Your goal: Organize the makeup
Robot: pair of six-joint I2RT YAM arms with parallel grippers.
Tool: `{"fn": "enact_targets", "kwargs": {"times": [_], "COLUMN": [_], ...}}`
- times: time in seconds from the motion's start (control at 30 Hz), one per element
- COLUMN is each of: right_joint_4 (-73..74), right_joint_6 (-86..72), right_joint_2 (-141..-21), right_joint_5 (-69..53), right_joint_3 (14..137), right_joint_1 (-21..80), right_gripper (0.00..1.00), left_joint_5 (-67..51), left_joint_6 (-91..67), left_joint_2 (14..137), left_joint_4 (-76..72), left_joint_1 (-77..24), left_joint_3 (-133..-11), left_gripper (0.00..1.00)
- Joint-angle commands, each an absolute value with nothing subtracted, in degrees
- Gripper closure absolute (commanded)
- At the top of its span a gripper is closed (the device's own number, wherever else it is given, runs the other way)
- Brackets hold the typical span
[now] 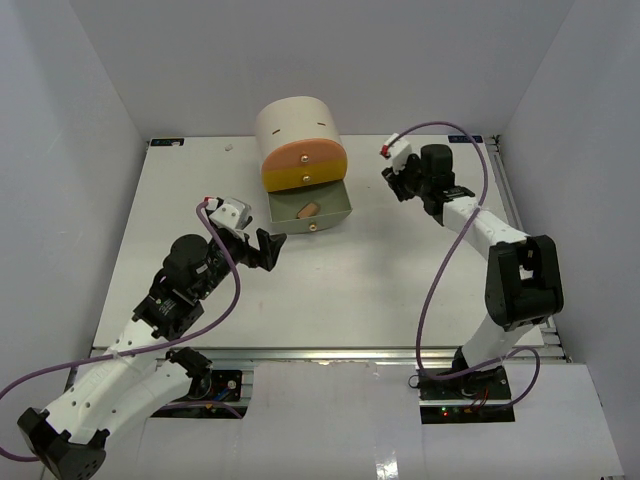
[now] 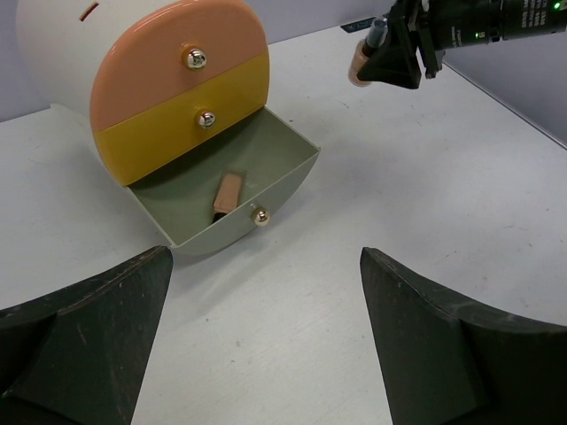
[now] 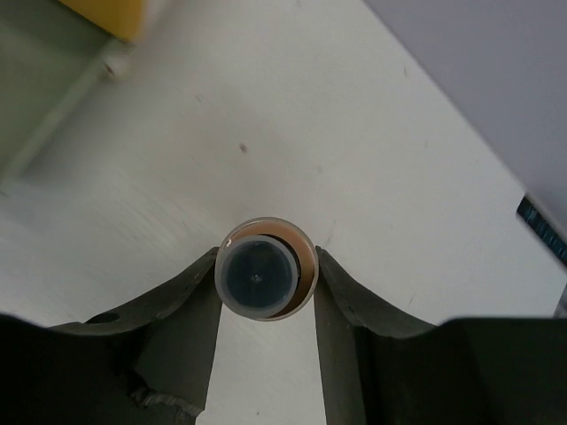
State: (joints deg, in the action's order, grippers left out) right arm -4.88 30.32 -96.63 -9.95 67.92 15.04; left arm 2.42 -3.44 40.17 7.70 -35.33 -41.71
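Right jaws grip a tan black-capped bottle (image 3: 257, 276), right of the cream cylindrical drawer unit (image 1: 295, 125).
Left jaws stand wide in front of the unit; a second tan bottle (image 2: 229, 193) lies in its open grey drawer (image 2: 177, 208).

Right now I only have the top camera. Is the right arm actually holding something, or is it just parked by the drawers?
Observer: It is holding something. In the right wrist view, the right gripper has its jaws closed on a tan bottle, with the dark cap facing the camera.
Operator: What is that tan speck in the open drawer?
Observer: The left wrist view shows a second tan bottle lying flat in the grey drawer, its dark cap toward the drawer front.
Operator: And the left jaws?
Observer: The left gripper is wide open with nothing between the jaws, and it is aimed at that drawer.
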Motion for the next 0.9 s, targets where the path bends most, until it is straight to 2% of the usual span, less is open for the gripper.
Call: {"fn": "enact_targets", "kwargs": {"times": [0.0,0.27,0.53,0.67,0.77,0.87], "right_joint_4": [5.85,13.7,16.93,17.68,18.6,18.98], "right_joint_6": [41.15,45.86,46.58,46.23,46.01,45.85], "right_joint_2": [-93.91,-102.16,-111.07,-113.75,-115.13,-115.69], "right_joint_5": [-5.86,0.4,6.14,7.54,7.47,7.27], "right_joint_3": [77.48,89.85,94.55,95.71,96.7,97.17], "right_joint_1": [23.92,36.95,40.85,40.95,40.94,40.93], "right_gripper": [0.92,0.92,0.88,0.82,0.71,0.55], "left_joint_5": [4.46,7.46,8.01,7.54,7.38,7.38], "left_joint_6": [-3.34,-3.15,-2.99,-3.0,-3.08,-3.05], "left_joint_2": [38.21,35.37,34.79,34.82,34.98,34.98], "left_joint_4": [7.21,6.42,6.25,6.24,6.24,6.24], "left_joint_1": [-34.89,-34.7,-34.63,-34.63,-34.63,-34.63], "left_joint_3": [-41.59,-40.77,-40.61,-40.61,-40.61,-40.61], "left_gripper": [0.02,0.02,0.02,0.02,0.02,0.02]}}
